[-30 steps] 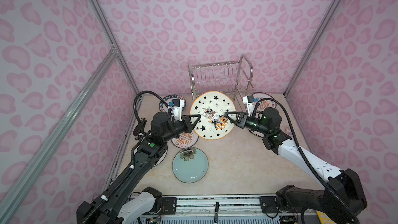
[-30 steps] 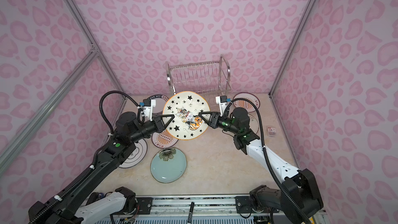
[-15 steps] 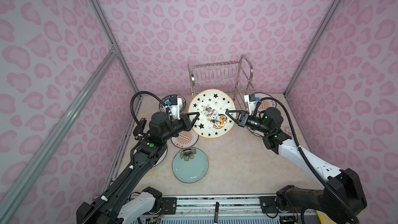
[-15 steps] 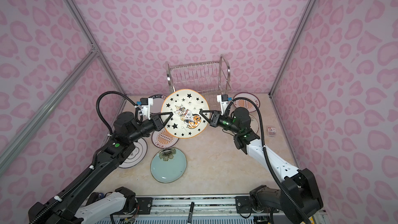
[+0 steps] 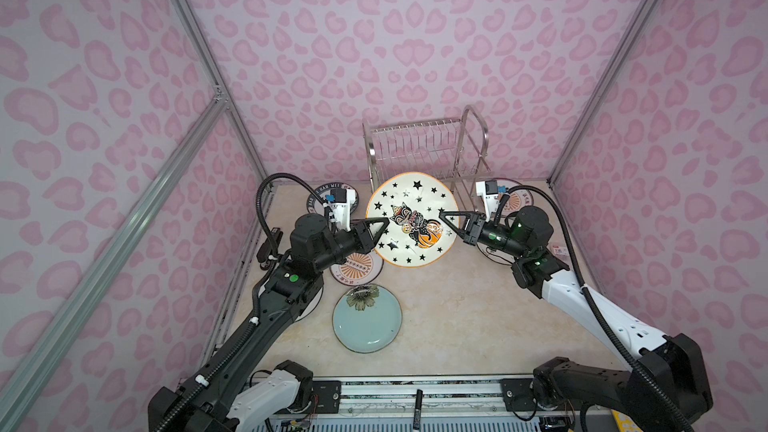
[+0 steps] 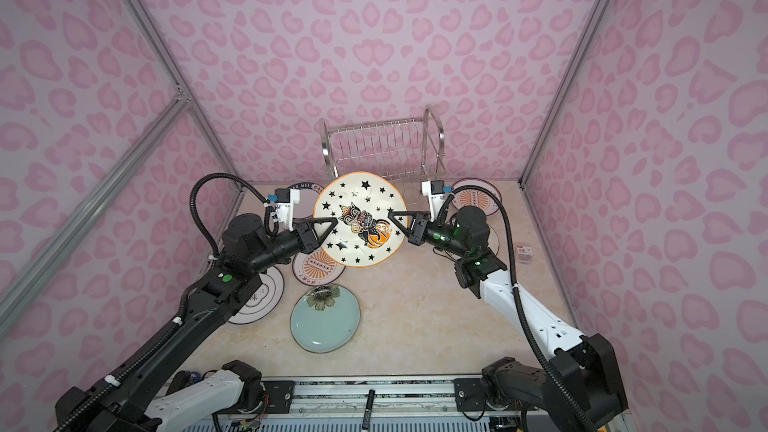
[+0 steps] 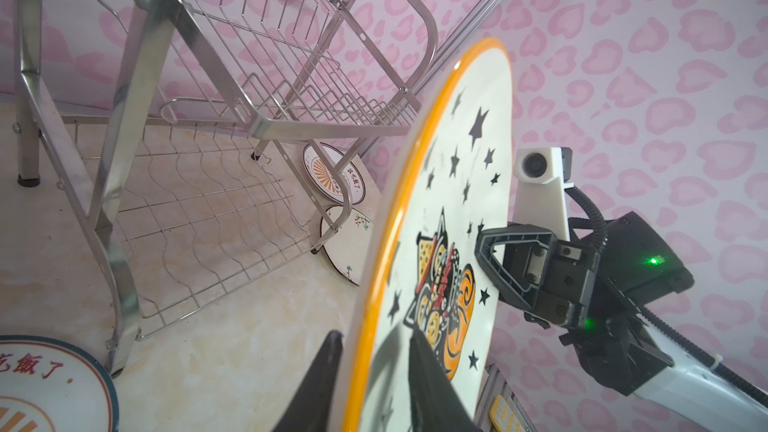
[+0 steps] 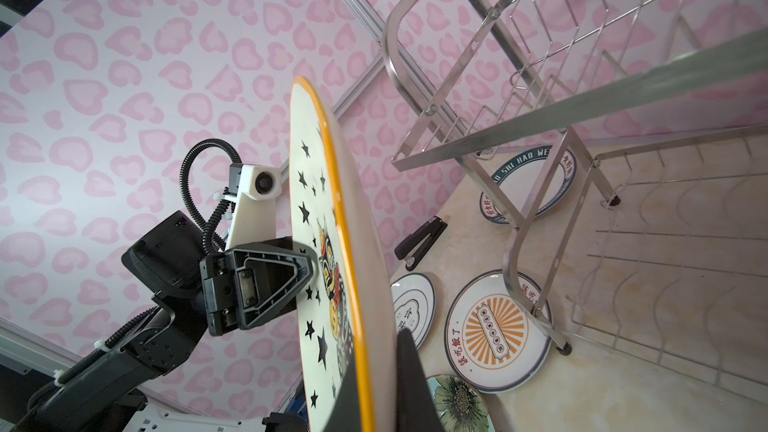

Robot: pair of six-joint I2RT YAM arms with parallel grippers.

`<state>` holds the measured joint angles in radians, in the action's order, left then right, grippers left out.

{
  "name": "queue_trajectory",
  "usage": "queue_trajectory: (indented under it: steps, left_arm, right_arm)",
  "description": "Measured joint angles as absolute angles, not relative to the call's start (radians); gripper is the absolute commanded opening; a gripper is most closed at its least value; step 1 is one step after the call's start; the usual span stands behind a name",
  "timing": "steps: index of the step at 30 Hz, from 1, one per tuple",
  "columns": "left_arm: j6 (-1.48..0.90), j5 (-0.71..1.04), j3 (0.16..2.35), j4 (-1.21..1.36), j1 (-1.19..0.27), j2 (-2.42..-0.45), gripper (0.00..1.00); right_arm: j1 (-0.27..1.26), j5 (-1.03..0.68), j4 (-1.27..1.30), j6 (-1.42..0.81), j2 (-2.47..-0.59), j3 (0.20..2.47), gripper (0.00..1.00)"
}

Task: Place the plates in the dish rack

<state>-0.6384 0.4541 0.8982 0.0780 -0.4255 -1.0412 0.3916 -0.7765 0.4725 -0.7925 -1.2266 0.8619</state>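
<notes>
right gripper (image 5: 441,214): clenched on the right rim of the star-and-cat plate (image 5: 411,243). in the right wrist view i read its jaws pinched on both faces of the orange edge. left gripper (image 5: 386,221): released. its jaws straddle the opposite rim, and the left wrist view shows a gap between one finger (image 7: 428,376) and the plate's printed face. the plate hangs between the two grippers, on edge, its face tilted up toward the top cameras. it is above the table (image 5: 457,317), just in front of the dish rack (image 5: 419,147) and outside both tiers. flat on the table i see an orange-sunburst plate (image 5: 357,268) under the left gripper, the pale teal plate (image 5: 368,320) nearer the arm bases, the navy-lettered plate (image 5: 316,201) beside the rack's left foot, a black-ringed white plate (image 6: 257,301) beneath the left arm, and a second sunburst plate (image 6: 473,199) behind the right wrist.
</notes>
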Motion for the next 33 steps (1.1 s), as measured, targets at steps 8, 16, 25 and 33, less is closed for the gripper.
queue_trajectory:
  steps: [8,16,25,33]
  left_arm:
    - [-0.620,0.473,0.908,0.046,-0.425,-1.050,0.25]
    - [-0.620,0.509,0.922,0.036,-0.424,-1.084,0.18]
    - [-0.639,0.539,0.933,0.033,-0.421,-1.106,0.14]
    - [-0.647,0.535,0.935,0.033,-0.419,-1.115,0.23]
  right_arm:
    - [0.364,-0.752,0.448,-0.782,-1.206,0.862,0.00]
    - [0.358,-0.761,0.441,-0.768,-1.204,0.862,0.00]
    - [0.360,-0.764,0.461,-0.779,-1.217,0.861,0.00]
    - [0.371,-0.753,0.488,-0.794,-1.235,0.862,0.00]
